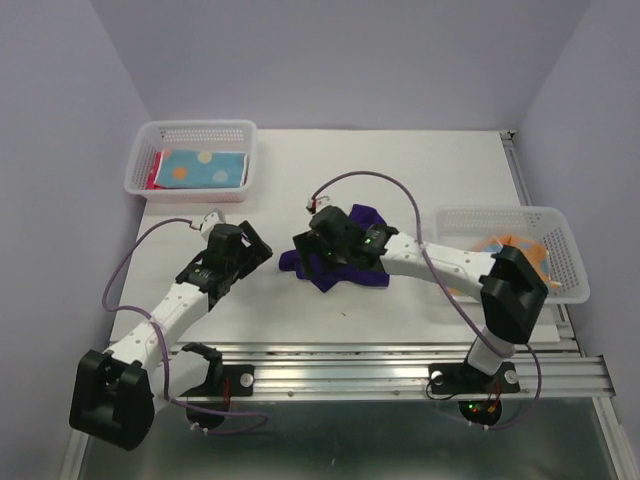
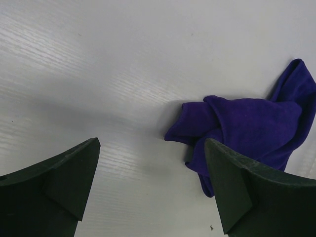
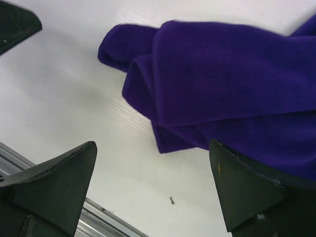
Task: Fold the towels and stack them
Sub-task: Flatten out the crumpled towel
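Observation:
A dark purple towel (image 1: pixel 345 268) lies crumpled in the middle of the table. It also shows in the left wrist view (image 2: pixel 247 128) and the right wrist view (image 3: pixel 222 84). My right gripper (image 1: pixel 312 258) hovers over the towel's near-left edge, open and empty (image 3: pixel 153 158). My left gripper (image 1: pixel 260 250) is just left of the towel, open and empty (image 2: pixel 152 163). A light blue dotted towel (image 1: pixel 205 168) lies folded in the left basket on a magenta-pink towel (image 1: pixel 157 172). An orange patterned towel (image 1: pixel 512 246) lies in the right basket.
A white mesh basket (image 1: pixel 190 132) stands at the back left. A second white mesh basket (image 1: pixel 560 270) stands at the right edge. A metal rail (image 1: pixel 400 365) runs along the table's near edge. The left gripper's finger (image 3: pixel 15 24) shows in the right wrist view.

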You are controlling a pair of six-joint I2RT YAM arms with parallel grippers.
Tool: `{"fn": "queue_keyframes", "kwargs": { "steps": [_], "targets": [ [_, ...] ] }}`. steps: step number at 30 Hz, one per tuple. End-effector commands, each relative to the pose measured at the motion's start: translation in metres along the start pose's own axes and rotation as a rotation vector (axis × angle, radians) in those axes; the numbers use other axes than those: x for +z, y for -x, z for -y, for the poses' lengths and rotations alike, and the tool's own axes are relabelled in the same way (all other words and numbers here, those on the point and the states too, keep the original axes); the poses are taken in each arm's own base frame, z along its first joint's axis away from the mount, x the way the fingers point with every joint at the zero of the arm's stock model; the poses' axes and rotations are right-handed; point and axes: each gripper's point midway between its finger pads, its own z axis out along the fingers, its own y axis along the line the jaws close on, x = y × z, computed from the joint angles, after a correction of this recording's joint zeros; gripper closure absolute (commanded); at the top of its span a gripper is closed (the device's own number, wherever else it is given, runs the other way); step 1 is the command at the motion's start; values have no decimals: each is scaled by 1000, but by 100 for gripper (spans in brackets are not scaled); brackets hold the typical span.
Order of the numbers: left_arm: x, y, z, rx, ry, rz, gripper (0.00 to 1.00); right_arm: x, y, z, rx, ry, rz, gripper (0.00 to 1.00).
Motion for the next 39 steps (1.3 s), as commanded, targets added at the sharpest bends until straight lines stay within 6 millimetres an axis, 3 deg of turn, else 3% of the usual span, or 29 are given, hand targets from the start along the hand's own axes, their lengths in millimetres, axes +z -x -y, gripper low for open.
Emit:
{"fn": "queue_keyframes", "kwargs": {
  "steps": [1, 2, 4, 6, 8, 10, 19, 20, 22, 23, 26, 28, 29, 34, 35, 39],
  "targets": [
    [-2, 5, 5, -33, -28, 32, 1, 28, -6, -35, -73, -55, 18, 0],
    [-2, 5, 4, -38, -27, 33, 1, 33, 2, -42, -44, -66, 38, 0],
    [-2, 3, 0, -57, -13, 36, 1, 49, -8, -47, -31, -98, 18, 1],
    [-2, 4, -4, -68, 4, 45, 1, 58, -2, -57, 10, -93, 43, 4],
    [-4, 7, -5, -75, 7, 58, 1, 73, -6, -54, 33, -136, 43, 11],
    [-5, 9, -6, -79, 6, 68, 1, 82, 1, -51, 58, -192, 75, 24],
    [-5, 8, -5, -70, -4, 67, 1, 102, -12, -31, 77, -325, 59, 37],
    [-5, 8, -6, -67, -5, 68, 1, 103, -14, -29, 72, -339, 51, 44],
    [-5, 8, -6, -66, -3, 66, 1, 103, -16, -27, 68, -347, 48, 50],
    [-5, 8, -6, -67, -5, 66, 1, 102, -18, -25, 65, -359, 47, 60],
    [-4, 5, -5, -63, -18, 57, 1, 94, -14, -22, 66, -383, 67, 76],
    [-3, 3, 0, -53, -45, 43, 1, 85, -9, -23, 63, -371, 79, 96],
    [-3, 1, 3, -46, -58, 34, 1, 82, -7, -23, 58, -366, 85, 99],
    [2, -13, 17, -15, -146, -35, 1, 51, 6, -24, 61, -323, 114, 99],
    [3, -14, 16, -7, -142, -40, 1, 34, 17, -26, 73, -297, 137, 99],
    [6, -21, 25, 19, -192, -78, 1, -14, 30, -17, 93, -263, 187, 99]
  ]
}}
